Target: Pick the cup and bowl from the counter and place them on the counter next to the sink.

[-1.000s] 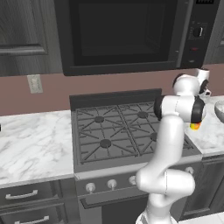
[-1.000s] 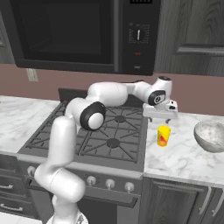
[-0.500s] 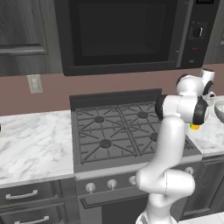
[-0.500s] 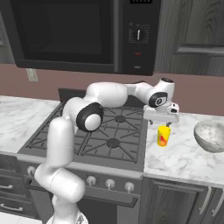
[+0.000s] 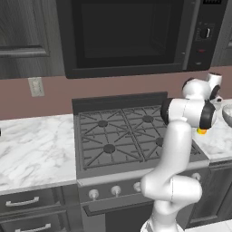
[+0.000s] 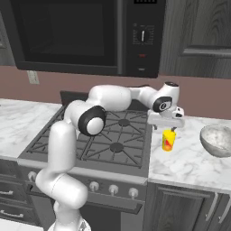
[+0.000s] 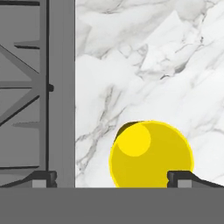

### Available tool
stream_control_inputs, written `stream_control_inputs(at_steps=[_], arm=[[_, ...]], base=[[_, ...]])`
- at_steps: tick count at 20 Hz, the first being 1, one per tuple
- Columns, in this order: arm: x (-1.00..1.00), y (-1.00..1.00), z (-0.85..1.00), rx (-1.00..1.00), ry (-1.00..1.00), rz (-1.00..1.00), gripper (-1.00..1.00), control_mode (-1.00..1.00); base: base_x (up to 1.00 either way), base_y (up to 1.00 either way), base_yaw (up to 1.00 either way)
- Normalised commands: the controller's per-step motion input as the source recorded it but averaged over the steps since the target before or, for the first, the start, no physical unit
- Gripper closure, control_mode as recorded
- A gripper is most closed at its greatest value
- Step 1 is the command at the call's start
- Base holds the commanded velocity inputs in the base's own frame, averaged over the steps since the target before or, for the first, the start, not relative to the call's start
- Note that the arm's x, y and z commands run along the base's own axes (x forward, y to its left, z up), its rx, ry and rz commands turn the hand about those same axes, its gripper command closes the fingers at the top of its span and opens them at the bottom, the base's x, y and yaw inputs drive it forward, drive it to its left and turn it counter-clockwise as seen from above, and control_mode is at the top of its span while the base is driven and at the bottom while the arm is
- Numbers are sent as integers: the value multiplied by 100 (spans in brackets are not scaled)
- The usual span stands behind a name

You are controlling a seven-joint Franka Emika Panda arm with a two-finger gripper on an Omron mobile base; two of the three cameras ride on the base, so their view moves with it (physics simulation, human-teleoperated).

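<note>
Black stove (image 6: 113,135) left, then gripper (image 6: 165,127) spread wide, empty, directly above upright yellow cup (image 6: 168,140) on marble counter (image 6: 189,162); cup sits off-centre toward one fingertip in hand view. Bowl (image 6: 217,140) further right.

A kitchen wall painted dusty mauve-brown (image 5: 50,97) runs behind a black gas stove top (image 5: 122,136) with dark iron grates. A row of round silver knobs (image 5: 115,190) lines the stove's front edge. Above the stove hangs a large black microwave (image 5: 131,36) with a dial at its right side. Dark wood-grain upper cabinets (image 6: 198,36) flank it. A pale wall outlet (image 5: 35,86) sits left of the stove. Dark grey drawers with metal handles (image 5: 22,201) stand below.
</note>
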Motion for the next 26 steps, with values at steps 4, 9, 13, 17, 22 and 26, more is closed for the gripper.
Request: stream_control_inputs(at_steps=[4, 9, 13, 17, 22, 26], arm=[[0, 0, -19, 2, 0, 0, -100, -100], [0, 0, -19, 2, 0, 0, -100, -100], [0, 0, -15, 0, 0, 0, -100, -100], [0, 0, -14, 0, 0, 0, -100, -100], [0, 0, -10, 0, 0, 0, -100, -100], [0, 0, -14, 0, 0, 0, -100, -100]], base=[[0, 0, 0], [0, 0, 0], [0, 0, 0], [0, 0, 0], [0, 0, 0], [0, 0, 0]])
